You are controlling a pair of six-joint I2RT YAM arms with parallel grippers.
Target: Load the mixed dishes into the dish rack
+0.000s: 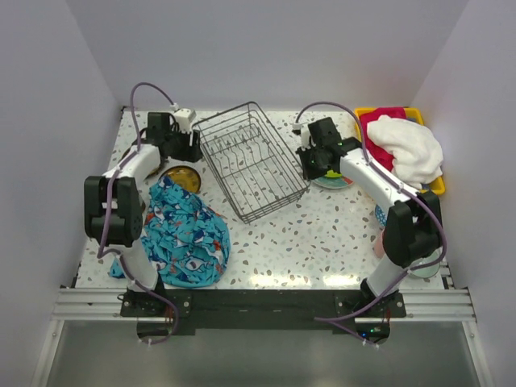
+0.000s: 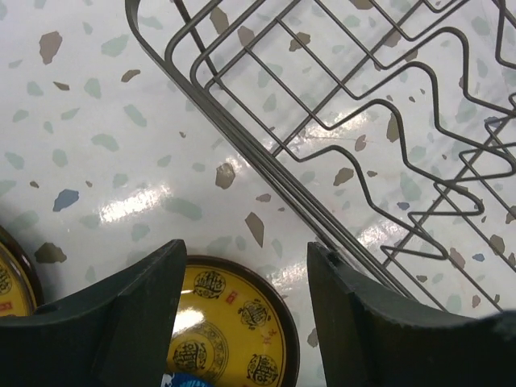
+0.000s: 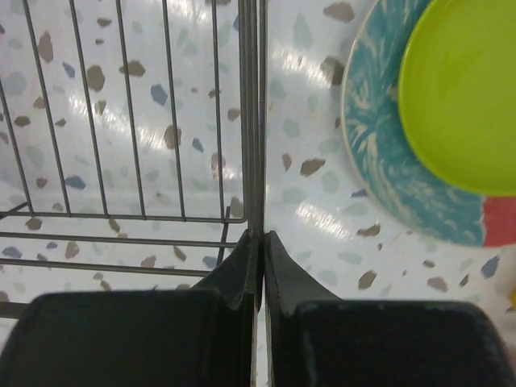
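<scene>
The dish rack [image 1: 250,161], a dark wire basket, stands empty at the table's middle back. My right gripper [image 1: 310,165] [image 3: 263,235] is shut on the rack's right rim wire [image 3: 251,121]. Just right of it a lime-green plate [image 3: 463,89] lies on a teal-and-red plate [image 3: 379,145] [image 1: 334,179]. My left gripper [image 1: 187,147] [image 2: 246,246] hangs open beside the rack's left rim [image 2: 270,176], nothing between its fingers. Below it lies a yellow plate [image 2: 234,322] [image 1: 181,177]. A second yellow plate [image 2: 12,282] shows at the left edge.
A blue patterned cloth [image 1: 185,234] is heaped at the front left, partly over the yellow plate. A yellow tray [image 1: 364,113] with a white towel [image 1: 407,149] sits at the back right. A pink cup [image 1: 379,242] lies beside the right arm.
</scene>
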